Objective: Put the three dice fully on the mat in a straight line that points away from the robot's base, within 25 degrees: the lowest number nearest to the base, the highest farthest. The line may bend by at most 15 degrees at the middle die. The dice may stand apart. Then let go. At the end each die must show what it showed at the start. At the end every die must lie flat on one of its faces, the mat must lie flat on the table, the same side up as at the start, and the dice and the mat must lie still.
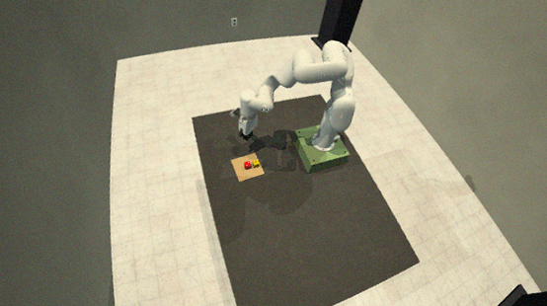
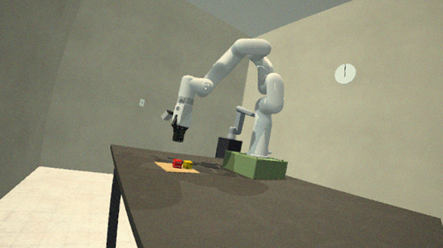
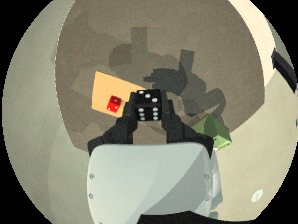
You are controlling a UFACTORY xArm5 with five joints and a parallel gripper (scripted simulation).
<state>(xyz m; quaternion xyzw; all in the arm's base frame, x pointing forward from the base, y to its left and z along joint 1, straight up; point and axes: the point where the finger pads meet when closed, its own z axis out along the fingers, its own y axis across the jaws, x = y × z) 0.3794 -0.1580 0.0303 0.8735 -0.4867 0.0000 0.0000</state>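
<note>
My gripper is shut on the black die, raised above the table on the far side of the mat in the top view. The wrist view shows a three-pip face and a six-pip face on this die. The tan mat lies flat on the table. The red die sits near the mat's middle. The yellow die stands close to it, on the base side; the gripper hides it in the wrist view.
The arm's green base block stands on the dark table, to the right of the mat in the top and exterior views. Black pedestals stand beyond the table.
</note>
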